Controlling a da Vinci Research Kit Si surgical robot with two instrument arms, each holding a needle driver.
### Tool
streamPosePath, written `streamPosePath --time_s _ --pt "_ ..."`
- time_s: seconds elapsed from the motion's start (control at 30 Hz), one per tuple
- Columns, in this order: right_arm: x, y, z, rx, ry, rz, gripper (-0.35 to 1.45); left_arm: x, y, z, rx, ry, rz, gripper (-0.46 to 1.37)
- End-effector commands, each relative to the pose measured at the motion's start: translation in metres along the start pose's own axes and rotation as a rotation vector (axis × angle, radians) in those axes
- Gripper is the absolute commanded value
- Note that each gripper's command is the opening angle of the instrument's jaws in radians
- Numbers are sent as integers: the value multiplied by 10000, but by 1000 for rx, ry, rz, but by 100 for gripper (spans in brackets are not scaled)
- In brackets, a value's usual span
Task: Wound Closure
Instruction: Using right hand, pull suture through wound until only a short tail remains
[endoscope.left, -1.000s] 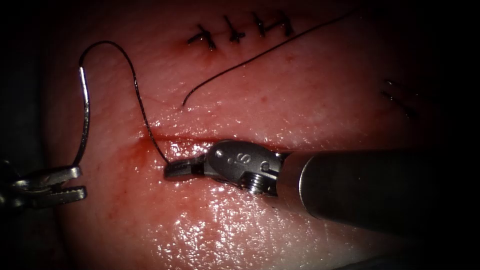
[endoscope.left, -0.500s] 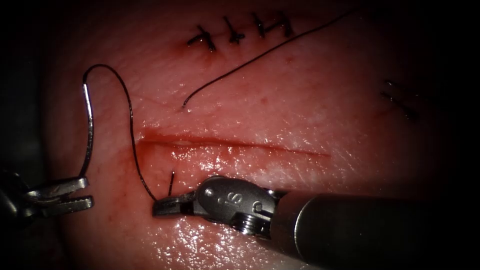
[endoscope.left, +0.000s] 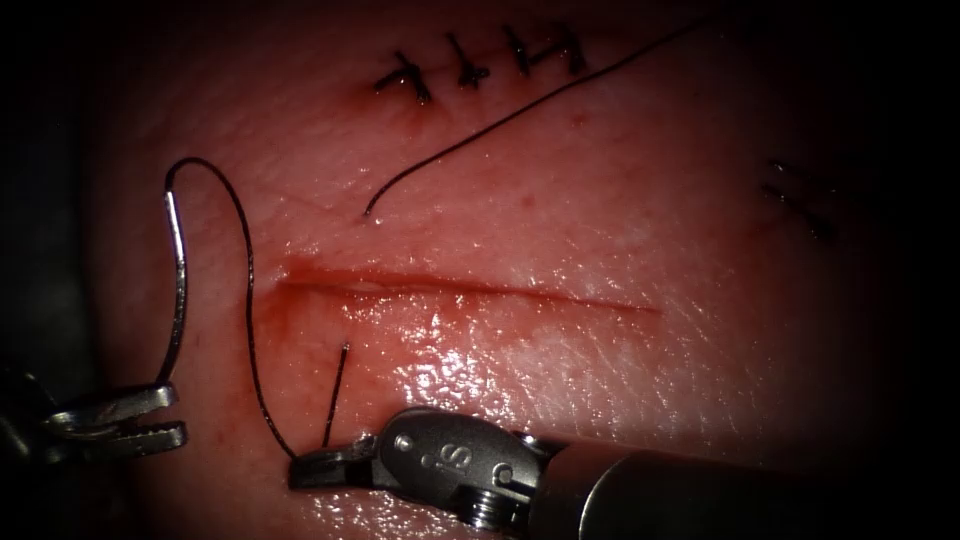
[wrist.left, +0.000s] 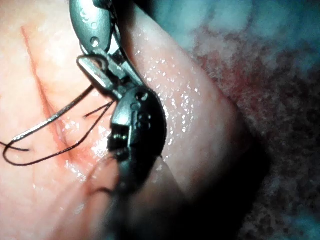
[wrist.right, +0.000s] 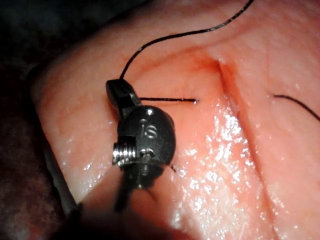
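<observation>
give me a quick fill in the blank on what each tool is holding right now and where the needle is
1. The left tool holds the ____ near one end of its curve.
2. The right tool has its jaws shut on the ____.
3. The needle lies free of the tissue, off the ____ end of the cut in the endoscope view.
4. The thread enters the tissue on the near side of the ____.

Missing words: needle; thread; left; cut

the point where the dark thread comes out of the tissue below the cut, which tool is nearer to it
Right. The right tool grips the dark thread just below that exit point. The left tool sits far off to the left, holding the curved steel needle by its lower end, clear of the tissue.
</observation>
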Motion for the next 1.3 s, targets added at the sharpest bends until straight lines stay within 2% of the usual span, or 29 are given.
streamPosePath --time_s 0.03,0.23,0.3,0.37,0.4,0.43,0.6,0.9,1.3 --pt "1 -2 1 5 -1 -3 -35 0 0 0 -8 0 0 -35" --pt "5 -8 11 31 12 -29 -35 1 -2 -5 -14 2 -2 -35" --pt "5 -6 12 28 21 -58 -3 1 -5 -7 -11 -2 2 -35" --pt "6 -2 11 15 27 -109 68 1 -12 -15 1 -16 27 -35" --pt "6 -1 10 11 27 -114 74 1 -13 -16 3 -18 32 -35" --pt "6 1 8 -3 27 -141 92 0 -17 -19 11 -32 49 -35" --pt "6 15 -3 -28 44 -205 124 -2 -36 -35 29 -62 59 -35" --pt "8 28 -29 -47 89 -246 123 -5 -58 -44 56 -99 87 -35" --pt "6 49 -47 -75 89 -269 122 -6 -59 -41 63 -105 88 -35"
